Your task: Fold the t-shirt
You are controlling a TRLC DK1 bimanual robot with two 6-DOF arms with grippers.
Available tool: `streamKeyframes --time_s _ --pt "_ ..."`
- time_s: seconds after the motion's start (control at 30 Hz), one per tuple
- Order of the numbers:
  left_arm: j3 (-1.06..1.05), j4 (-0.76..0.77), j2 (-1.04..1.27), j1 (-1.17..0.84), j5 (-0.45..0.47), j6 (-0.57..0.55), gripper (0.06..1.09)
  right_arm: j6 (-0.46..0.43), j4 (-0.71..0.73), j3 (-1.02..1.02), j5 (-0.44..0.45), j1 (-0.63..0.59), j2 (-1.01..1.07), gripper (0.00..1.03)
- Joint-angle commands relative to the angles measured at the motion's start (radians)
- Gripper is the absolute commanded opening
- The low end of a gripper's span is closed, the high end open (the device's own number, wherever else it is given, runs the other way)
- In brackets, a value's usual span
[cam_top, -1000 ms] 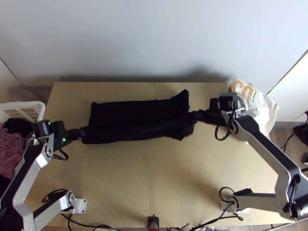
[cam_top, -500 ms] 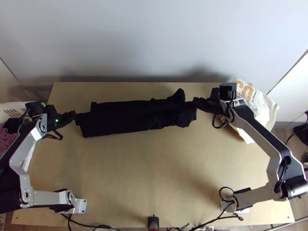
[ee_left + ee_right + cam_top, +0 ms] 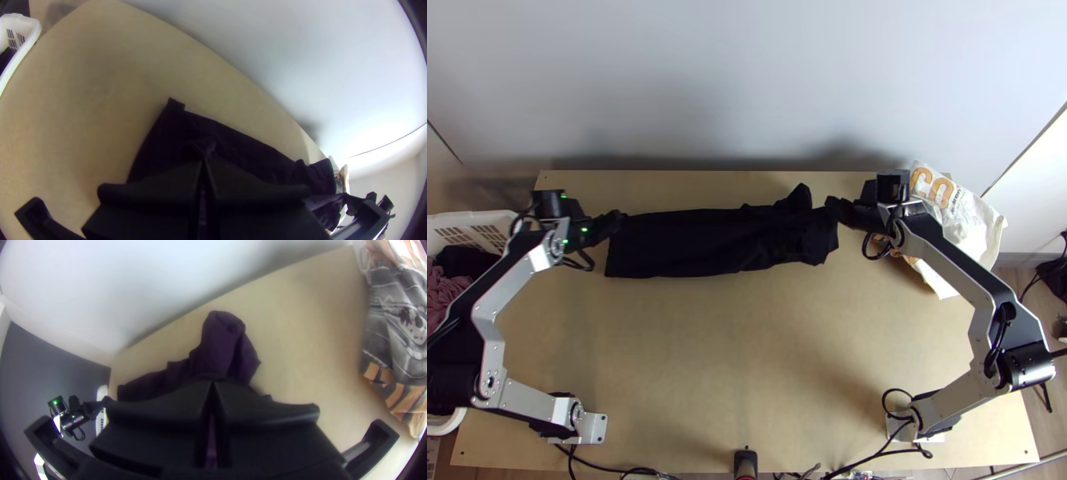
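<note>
The left end effector (image 3: pixel 620 217) and right end effector (image 3: pixel 832 207) pinch opposite ends of the black t-shirt (image 3: pixel 707 246), lying in a long folded strip on the counter (image 3: pixel 747 352).

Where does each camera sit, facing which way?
Top: high over the table's near edge, looking steeply down; both arms show.
Left wrist: on the left arm, facing shirt and wall; own fingers.
Right wrist: on the right arm, facing shirt and wall; own fingers.
Shared by top and left wrist: basket.
</note>
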Motion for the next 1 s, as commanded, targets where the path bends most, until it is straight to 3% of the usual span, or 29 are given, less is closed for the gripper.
streamKeyframes --time_s 0.0,0.17,0.47,0.5,0.53,0.6,0.77,0.87,0.97 --pt "0.011 0.041 0.103 -0.081 -0.085 -0.032 0.09 0.000 0.030 0.013 0.005 -0.060 0.029 0.03" --pt "0.023 0.058 0.140 -0.064 -0.109 -0.032 0.09 -0.003 0.052 0.038 0.006 -0.102 0.104 0.03" --pt "0.080 0.044 0.228 -0.021 -0.132 -0.052 0.09 -0.071 0.029 0.081 0.051 -0.039 0.324 0.03" --pt "0.080 0.036 0.226 -0.016 -0.132 -0.050 0.10 -0.077 0.026 0.081 0.049 -0.030 0.330 0.09" --pt "0.080 0.027 0.223 -0.015 -0.132 -0.049 0.10 -0.080 0.018 0.079 0.049 -0.024 0.336 0.32" --pt "0.080 -0.005 0.215 -0.009 -0.129 -0.046 0.21 -0.060 -0.002 0.075 0.049 -0.016 0.336 1.00" --pt "0.063 -0.079 0.156 0.022 -0.109 -0.038 0.86 -0.065 -0.095 0.070 0.044 0.003 0.301 0.99" --pt "0.051 -0.129 0.079 0.048 -0.079 -0.038 1.00 -0.105 -0.170 0.039 0.041 0.035 0.227 0.99" --pt "0.017 -0.146 -0.018 0.071 -0.030 -0.044 1.02 -0.111 -0.170 -0.019 0.041 0.056 0.116 0.99"
